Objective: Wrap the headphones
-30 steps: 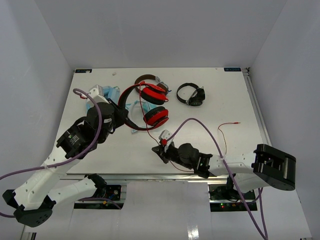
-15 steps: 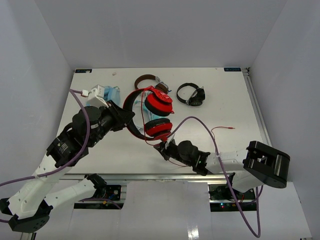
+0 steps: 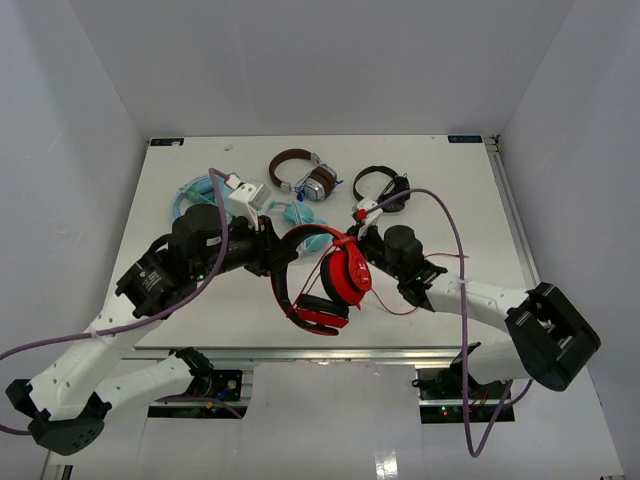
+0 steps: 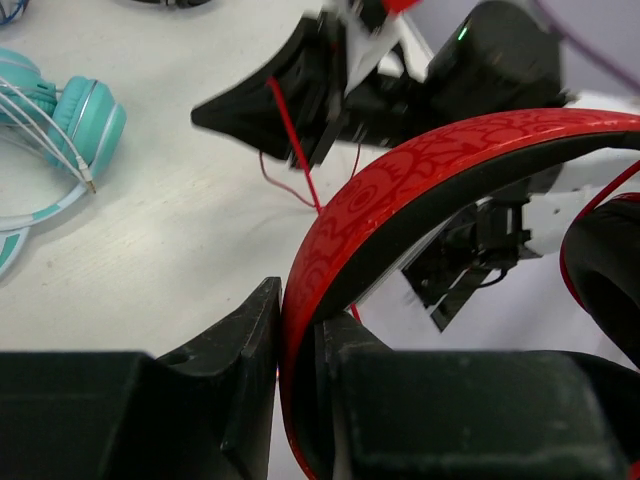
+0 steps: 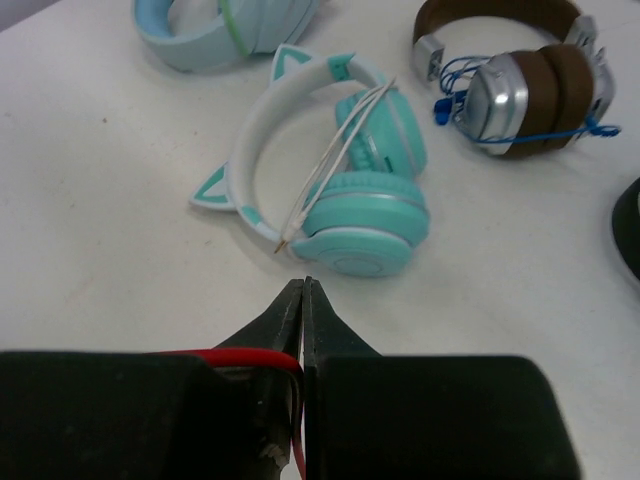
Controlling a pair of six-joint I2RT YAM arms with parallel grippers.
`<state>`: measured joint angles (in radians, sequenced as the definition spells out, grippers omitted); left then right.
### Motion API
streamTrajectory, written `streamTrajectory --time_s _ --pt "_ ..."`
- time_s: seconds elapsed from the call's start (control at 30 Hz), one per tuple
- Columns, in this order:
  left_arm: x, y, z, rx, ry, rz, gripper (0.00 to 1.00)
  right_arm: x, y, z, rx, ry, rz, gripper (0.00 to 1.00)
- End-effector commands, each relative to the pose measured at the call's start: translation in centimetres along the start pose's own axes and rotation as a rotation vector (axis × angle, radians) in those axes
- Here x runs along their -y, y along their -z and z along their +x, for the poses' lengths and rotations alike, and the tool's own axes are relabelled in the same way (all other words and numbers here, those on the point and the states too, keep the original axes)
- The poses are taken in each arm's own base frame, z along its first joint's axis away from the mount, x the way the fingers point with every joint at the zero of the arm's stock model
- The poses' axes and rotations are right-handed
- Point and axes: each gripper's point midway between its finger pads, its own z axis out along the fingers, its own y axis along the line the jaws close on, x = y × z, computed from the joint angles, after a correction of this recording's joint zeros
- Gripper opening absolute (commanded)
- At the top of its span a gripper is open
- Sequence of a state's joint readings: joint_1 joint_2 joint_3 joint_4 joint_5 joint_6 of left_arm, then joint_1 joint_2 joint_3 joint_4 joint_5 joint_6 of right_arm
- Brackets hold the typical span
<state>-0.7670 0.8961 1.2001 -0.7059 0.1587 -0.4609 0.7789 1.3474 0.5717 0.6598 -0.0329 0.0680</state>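
Since a second ago the headphones [image 3: 325, 285] have travelled from the far middle of the worktop [image 3: 470, 200] to its near middle. They are carried by the left pincer [image 4: 300, 330], clamped on the headband [image 4: 430, 170]. Meanwhile the right pincer [image 5: 303, 300] has swung up beside the ear cup [image 3: 347, 275], shut on the red cable [image 5: 240, 355] (thin, little purchase). Risks, as we judge them: the cable slips out under tension, or the headband pivots in the left grip and spoils the turns.

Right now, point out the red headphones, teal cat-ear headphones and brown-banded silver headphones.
red headphones [image 3: 347, 272], top view, on the red ear cup.
teal cat-ear headphones [image 5: 365, 215], right wrist view, on the near ear cup.
brown-banded silver headphones [image 5: 498, 100], right wrist view, on the silver cup.
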Motion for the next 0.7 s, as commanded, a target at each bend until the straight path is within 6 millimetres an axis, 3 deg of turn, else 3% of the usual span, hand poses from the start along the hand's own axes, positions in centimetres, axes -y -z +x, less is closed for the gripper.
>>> streamTrajectory --time_s 0.0,0.23,0.37,0.5,0.67 --pt "-0.1 -0.4 1.7 -0.066 -0.092 0.047 0.0 2.0 0.6 -5.1 0.047 0.022 -0.006 0.08" --pt "-4.8 -2.7 4.1 -0.181 -0.17 -0.143 0.0 4.6 2.9 -10.0 -0.003 0.05 0.047 0.08" --pt "-9.0 -3.7 4.6 -0.215 -0.205 -0.353 0.0 4.1 3.9 -11.6 -0.056 0.067 0.019 0.08" --pt "-12.4 -4.5 4.9 -0.243 -0.215 -0.533 0.0 2.3 4.7 -12.4 -0.089 0.055 -0.067 0.08" --pt "-14.5 -4.9 4.5 -0.229 -0.21 -0.665 0.0 1.7 5.5 -12.4 -0.101 0.038 -0.087 0.08"
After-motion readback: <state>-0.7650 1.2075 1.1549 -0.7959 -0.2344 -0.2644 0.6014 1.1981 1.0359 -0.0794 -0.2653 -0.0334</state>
